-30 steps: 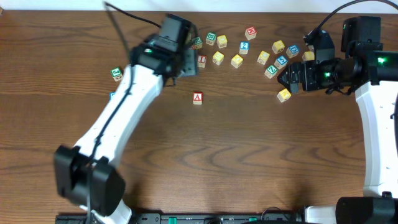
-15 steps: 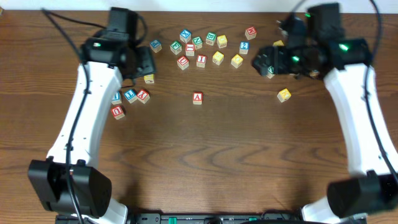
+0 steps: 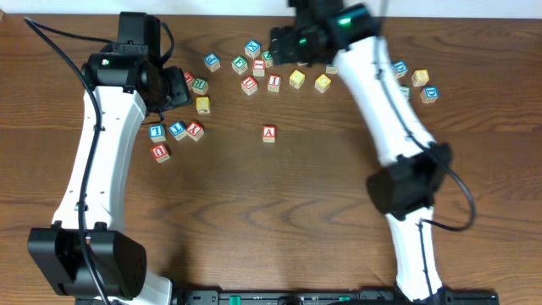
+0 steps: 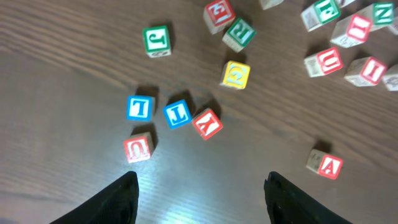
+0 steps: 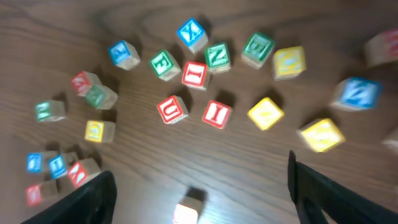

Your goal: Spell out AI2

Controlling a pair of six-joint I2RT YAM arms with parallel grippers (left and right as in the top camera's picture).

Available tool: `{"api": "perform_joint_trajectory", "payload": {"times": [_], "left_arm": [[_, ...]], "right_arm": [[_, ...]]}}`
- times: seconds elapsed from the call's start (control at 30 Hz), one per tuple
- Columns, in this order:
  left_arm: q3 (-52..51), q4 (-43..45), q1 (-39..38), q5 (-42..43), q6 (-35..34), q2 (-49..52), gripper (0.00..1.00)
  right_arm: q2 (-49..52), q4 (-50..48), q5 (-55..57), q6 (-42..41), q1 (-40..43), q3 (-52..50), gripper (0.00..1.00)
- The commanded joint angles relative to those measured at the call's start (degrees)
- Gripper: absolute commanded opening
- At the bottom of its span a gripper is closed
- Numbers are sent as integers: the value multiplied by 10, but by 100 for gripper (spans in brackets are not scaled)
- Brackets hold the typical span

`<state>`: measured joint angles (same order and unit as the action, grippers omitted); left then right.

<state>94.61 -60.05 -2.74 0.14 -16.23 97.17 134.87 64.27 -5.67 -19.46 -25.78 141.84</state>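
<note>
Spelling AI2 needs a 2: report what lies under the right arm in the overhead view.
The right arm hides that spot. Its wrist view shows a green E cube, a yellow cube and a blurred, unreadable blue cube.

1. Right wrist view: motion blur smears the blue-faced wooden cube (image 5: 357, 93); its character is unreadable.
2. The reddish-faced wooden cube (image 5: 186, 211) is washed out and cut off at the bottom edge.
3. The left gripper (image 4: 200, 182) fingers run off the frame.

I see a dark brown wood-grain table (image 3: 279, 212), a pale strip (image 3: 220, 5) past its far edge, soft overhead glare.
</note>
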Motion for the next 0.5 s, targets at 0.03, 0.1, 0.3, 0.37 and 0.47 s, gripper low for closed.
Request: {"api": "perform_joint_trajectory", "payload": {"times": [0.03, 0.1, 0.3, 0.37, 0.47], "left_arm": [[12, -12, 0, -38, 10, -13, 64], [12, -16, 0, -39, 10, -13, 64], [12, -17, 0, -38, 9, -13, 64], [12, -17, 0, -38, 9, -13, 64], [12, -17, 0, -38, 9, -13, 64]], "right_arm": [[54, -16, 50, -68, -26, 13, 78], [76, -24, 53, -72, -35, 13, 76], [99, -27, 106, -108, -47, 12, 63], [99, -28, 133, -119, -50, 12, 60], [102, -39, 152, -131, -53, 7, 59]]}}
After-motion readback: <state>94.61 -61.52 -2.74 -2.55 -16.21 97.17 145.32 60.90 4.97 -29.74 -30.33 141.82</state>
